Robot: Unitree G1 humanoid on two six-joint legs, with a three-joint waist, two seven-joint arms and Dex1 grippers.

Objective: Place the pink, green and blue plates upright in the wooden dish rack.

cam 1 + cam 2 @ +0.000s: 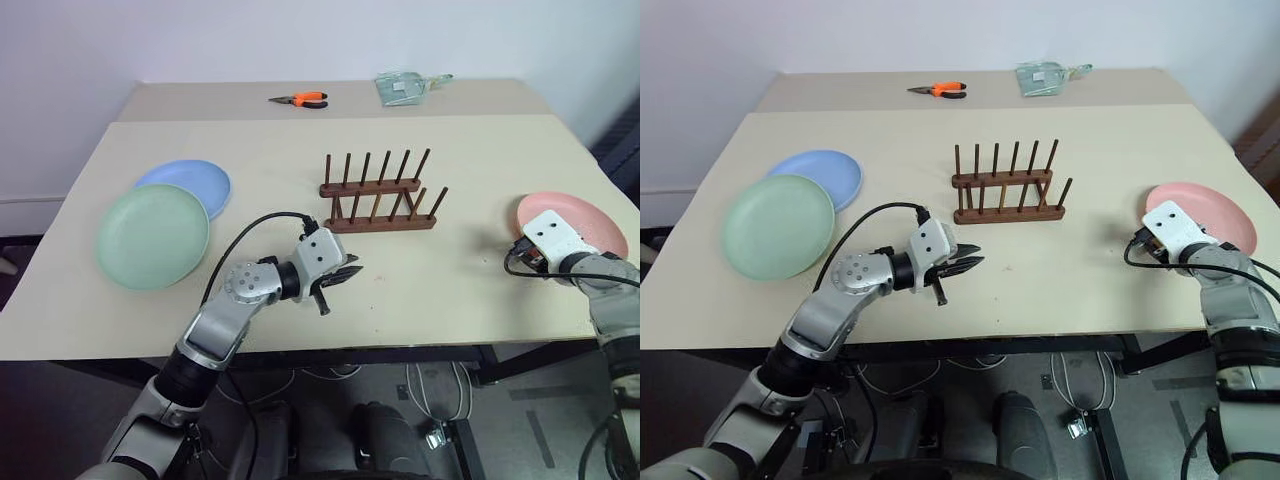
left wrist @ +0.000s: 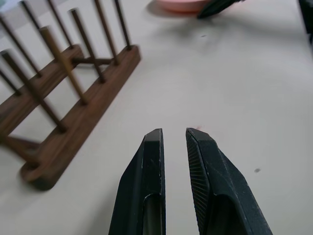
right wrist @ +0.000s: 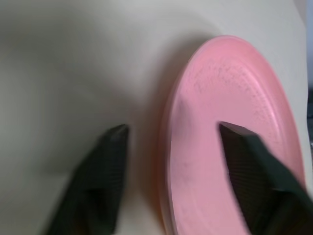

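Observation:
The wooden dish rack point(image 1: 380, 195) stands with no plates in it at the middle of the table. A green plate point(image 1: 152, 235) lies flat at the left, overlapping a blue plate point(image 1: 195, 180) behind it. The pink plate point(image 1: 580, 215) lies flat at the right edge. My left gripper point(image 1: 342, 277) hovers in front of the rack, pointing right, past it, its fingers point(image 2: 154, 161) almost together with nothing between them. My right gripper point(image 3: 171, 128) is open astride the pink plate's near rim, one finger over the plate point(image 3: 230, 122) and the other over the table beside it.
Orange-handled pliers point(image 1: 300, 99) and a clear plastic packet point(image 1: 405, 86) lie on the far table behind. The beige table point(image 1: 450, 290) has bare surface between the rack and the pink plate. Its front edge runs close below both grippers.

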